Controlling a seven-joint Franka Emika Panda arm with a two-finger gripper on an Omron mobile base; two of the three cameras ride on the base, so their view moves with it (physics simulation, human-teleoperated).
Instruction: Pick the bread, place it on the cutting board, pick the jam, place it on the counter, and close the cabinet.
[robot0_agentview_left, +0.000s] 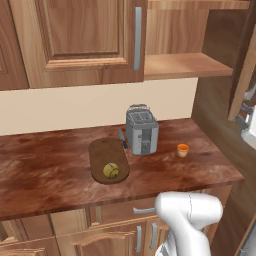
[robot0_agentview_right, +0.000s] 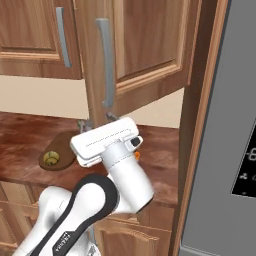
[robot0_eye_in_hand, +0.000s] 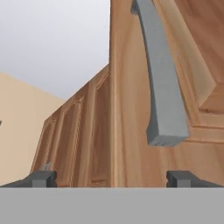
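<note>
The bread (robot0_agentview_left: 111, 171) (robot0_agentview_right: 51, 158) lies on the near end of the dark oval cutting board (robot0_agentview_left: 106, 154) (robot0_agentview_right: 64, 150). An orange jam (robot0_agentview_left: 183, 150) jar stands on the counter (robot0_agentview_left: 45, 165) right of the toaster; in the right base view the jam (robot0_agentview_right: 137, 155) peeks out behind my hand. The cabinet's right door (robot0_agentview_right: 145, 45) (robot0_eye_in_hand: 131, 144) stands swung open, with its shelf (robot0_agentview_left: 185, 65) bare. My gripper (robot0_agentview_right: 97, 121) (robot0_eye_in_hand: 113, 179) is open just under that door's lower edge, fingers either side of the edge, below its grey bar handle (robot0_agentview_right: 106, 65) (robot0_eye_in_hand: 162, 87).
A silver toaster (robot0_agentview_left: 141, 131) stands behind the board with a small knife (robot0_agentview_left: 122, 139) beside it. The cabinet's left door (robot0_agentview_left: 80, 35) is closed. A grey fridge (robot0_agentview_right: 225, 125) walls off the right side. Drawers and doors (robot0_agentview_left: 125, 235) sit below the counter.
</note>
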